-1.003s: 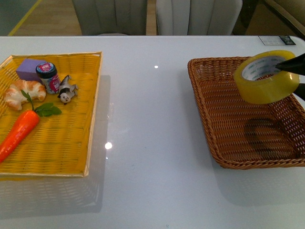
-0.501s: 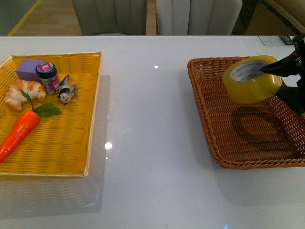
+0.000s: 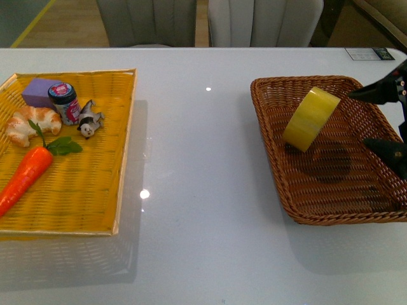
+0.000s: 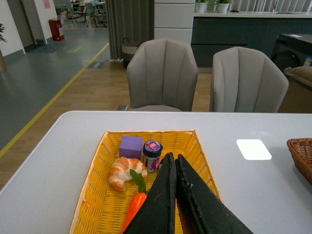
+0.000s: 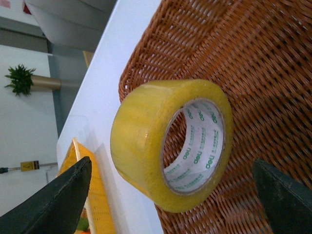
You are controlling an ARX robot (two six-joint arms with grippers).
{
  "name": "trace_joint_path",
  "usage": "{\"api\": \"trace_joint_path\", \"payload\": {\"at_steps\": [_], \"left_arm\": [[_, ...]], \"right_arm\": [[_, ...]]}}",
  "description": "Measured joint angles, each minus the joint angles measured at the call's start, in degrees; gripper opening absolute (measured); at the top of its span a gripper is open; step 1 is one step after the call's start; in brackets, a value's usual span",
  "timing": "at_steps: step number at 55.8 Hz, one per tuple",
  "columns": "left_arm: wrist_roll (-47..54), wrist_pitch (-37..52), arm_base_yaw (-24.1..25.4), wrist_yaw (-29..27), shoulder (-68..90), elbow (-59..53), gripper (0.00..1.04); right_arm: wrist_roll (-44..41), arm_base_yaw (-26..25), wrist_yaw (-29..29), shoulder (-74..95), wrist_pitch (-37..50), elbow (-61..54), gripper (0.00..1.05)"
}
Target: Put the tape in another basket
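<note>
The yellow tape roll (image 3: 310, 118) stands tilted on its edge inside the dark brown wicker basket (image 3: 273, 152) at the right of the table, free of any grip. In the right wrist view the tape (image 5: 146, 131) shows its white core with green print, lying on the basket weave (image 5: 253, 58). My right gripper (image 3: 389, 124) is open at the basket's right side, its two fingers spread wide and apart from the roll; in its own view the right gripper (image 5: 175, 195) frames the tape. My left gripper (image 4: 173, 163) is shut and empty, short of the yellow tray.
A flat yellow woven tray (image 3: 121, 165) at the left holds a carrot (image 3: 25, 178), a croissant (image 3: 28, 124), a purple block (image 3: 39, 91), a small jar (image 3: 63, 101) and a toy figure (image 3: 89, 119). Two grey chairs (image 4: 204, 78) stand beyond the table.
The tape has left my right gripper and dropped into the wicker basket, landing tilted on its edge further left. The right gripper's fingers have opened wide.
</note>
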Motion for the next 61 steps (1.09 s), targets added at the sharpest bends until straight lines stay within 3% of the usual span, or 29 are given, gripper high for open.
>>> {"api": "trace_joint_path", "payload": {"at_steps": [3,8,15,20,28,31,35,44,51,57,61], "left_arm": [[0.0,-0.7,0.0,0.0,-0.7,0.0,0.02],[0.0,-10.0,0.0,0.0,-8.3,0.0,0.02],[0.0,-10.8,0.0,0.0,-9.8,0.0,0.02],[0.0,-10.8,0.0,0.0,-9.8,0.0,0.02],[0.0,-10.8,0.0,0.0,-9.9,0.0,0.02],[0.0,-10.8,0.0,0.0,-9.9,0.0,0.02],[0.0,-10.8,0.0,0.0,-9.9,0.0,0.02],[0.0,-10.8,0.0,0.0,-9.9,0.0,0.02],[0.0,-10.8,0.0,0.0,-9.9,0.0,0.02],[0.0,-10.8,0.0,0.0,-9.9,0.0,0.02],[0.0,-10.8,0.0,0.0,-9.9,0.0,0.02]], "right_arm": [[0.0,-1.3,-0.7,-1.6,0.8,-1.9,0.96],[-0.7,-4.0,-2.0,-6.2,1.9,-5.8,0.96],[-4.0,-6.1,-2.1,-14.1,0.9,-11.4,0.96],[-10.2,-6.1,-0.6,-24.4,-3.2,-17.2,0.96],[-19.8,-7.1,2.7,-53.0,-17.3,-25.3,0.94],[-29.8,-6.1,9.3,-57.3,-5.5,-29.7,0.83],[-39.5,-4.6,11.9,-60.1,1.1,-32.7,0.70],[-48.6,-1.4,14.9,-66.6,-1.3,-36.2,0.42],[-50.2,0.4,16.8,-68.8,0.2,-39.0,0.21],[-50.8,1.9,18.0,-72.8,-3.5,-40.5,0.02],[-51.3,3.0,19.5,-76.2,-6.1,-40.5,0.02]]}}
